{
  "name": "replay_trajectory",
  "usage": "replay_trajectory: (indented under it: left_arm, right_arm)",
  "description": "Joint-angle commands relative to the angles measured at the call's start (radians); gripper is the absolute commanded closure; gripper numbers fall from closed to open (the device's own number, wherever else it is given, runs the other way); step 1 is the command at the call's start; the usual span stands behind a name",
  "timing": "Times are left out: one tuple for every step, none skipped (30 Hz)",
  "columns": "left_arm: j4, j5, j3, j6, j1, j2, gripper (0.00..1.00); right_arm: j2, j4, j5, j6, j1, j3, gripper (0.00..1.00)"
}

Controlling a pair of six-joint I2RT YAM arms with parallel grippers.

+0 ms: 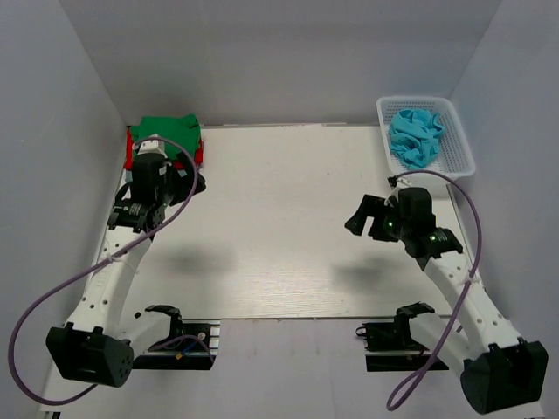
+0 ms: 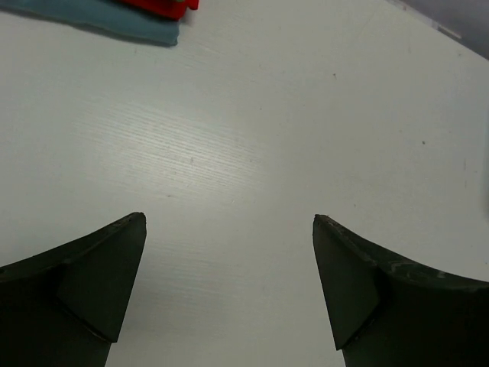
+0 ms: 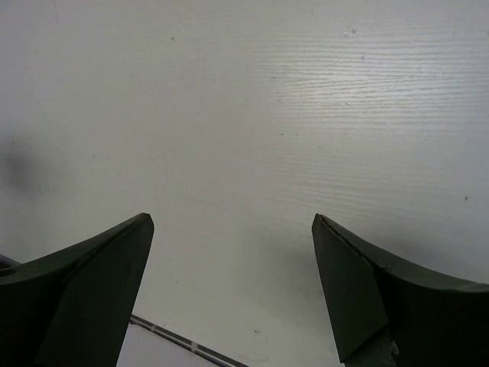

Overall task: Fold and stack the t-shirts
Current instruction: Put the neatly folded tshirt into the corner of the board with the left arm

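both the left gripper (image 2: 229,222) and right gripper (image 3: 233,222) gape empty. best pinch the turquoise shirt (image 1: 417,135) high, lifting it clear of the basket (image 1: 464,144) rim.

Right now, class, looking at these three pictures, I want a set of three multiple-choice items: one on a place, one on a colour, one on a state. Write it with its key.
1. Where does the white basket stand?
A. at the far-right corner of the table
B. at its centre
C. at its near-left corner

2. What colour is the top t-shirt of the far-left pile?
A. yellow
B. black
C. green

3. How are the left tool and the right tool?
A. both shut on cloth
B. both open, holding nothing
C. only the left one open

Key:
1 A, the top view shows it by the far right wall.
2 C, green lies over a red t-shirt.
3 B, each wrist view shows the jaws wide apart with nothing between them.
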Motion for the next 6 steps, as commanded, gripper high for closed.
replay_trajectory:
  left_arm:
    - [-0.100,-0.075,-0.022,-0.051,-0.020,-0.039,0.00]
    - [-0.112,-0.075,-0.022,-0.051,-0.020,-0.055,0.00]
    - [-0.123,-0.089,-0.022,-0.051,-0.020,-0.070,0.00]
    - [-0.123,-0.098,-0.031,-0.051,-0.029,-0.081,0.00]
    - [-0.134,-0.108,-0.031,-0.051,-0.029,-0.081,0.00]
    - [-0.147,-0.108,-0.031,-0.051,-0.029,-0.093,0.00]
  right_arm:
    - [-0.093,0.033,-0.028,0.035,0.000,-0.056,0.10]
    - [-0.105,0.033,-0.029,0.041,0.000,-0.067,0.10]
    - [-0.117,0.033,-0.025,0.054,-0.003,-0.087,0.10]
    - [-0.146,0.037,-0.025,0.049,0.001,-0.097,0.10]
    - [-0.165,0.039,-0.025,0.051,0.000,-0.101,0.10]
    - [-0.173,0.039,-0.021,0.054,-0.002,-0.108,0.10]
